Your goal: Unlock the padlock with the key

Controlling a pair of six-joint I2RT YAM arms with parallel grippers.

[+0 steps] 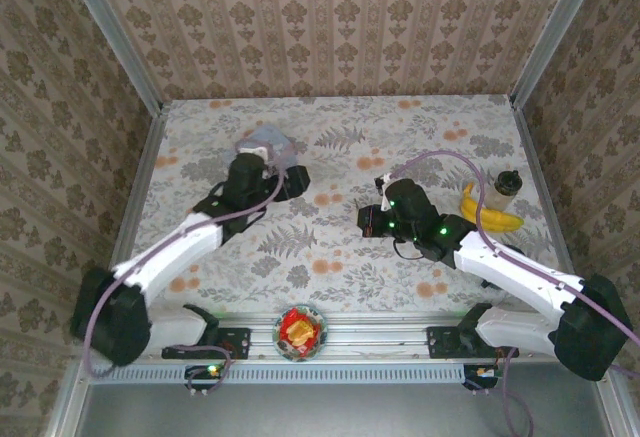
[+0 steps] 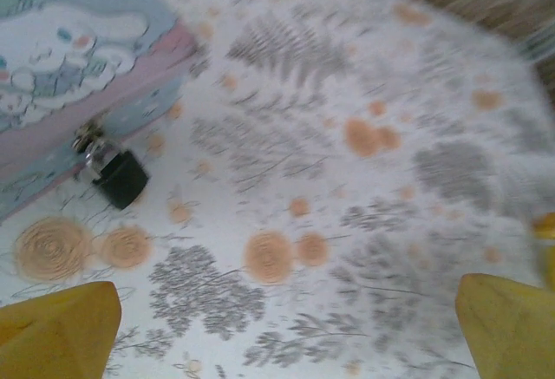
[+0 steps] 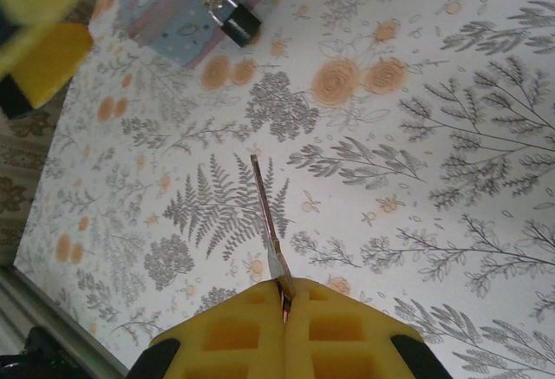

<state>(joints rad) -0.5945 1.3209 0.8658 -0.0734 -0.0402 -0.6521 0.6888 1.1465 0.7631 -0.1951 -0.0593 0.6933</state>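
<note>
The step in hand is the approach: the key is gripped but not yet at the lock. The right gripper [image 3: 284, 297], right of the table's centre, has its yellow foam pads pressed together on the near end of the thin, slender metal key [image 3: 266, 214]. The key's blade sticks out ahead over the floral-printed table [image 3: 451, 136], aimed toward the far left.

The small black squarish padlock [image 3: 234, 19], with a thin silver shackle, hangs from the clasp on the side of the pale blue cartoon-printed tin [image 3: 173, 6]. The tin sits left of centre, toward the far part of the table. The padlock's body seems to rest tilted on the cloth, well apart from the key's tip.

The left gripper [image 2: 282, 336] hovers near the padlock, on its near-right side, with its jaws spread wide and nothing between them.

The next move, as I judge it, falls to both arms. The left gripper would close on the padlock body to steady it and present the keyhole. The right gripper would carry the key to the far left and line the blade up with that slot before pushing in and turning. The left wrist view is blurred and the keyhole cannot be made out, so I cannot tell which face it opens on. The alignment will need care, since the key is slim and held only at its end.
</note>
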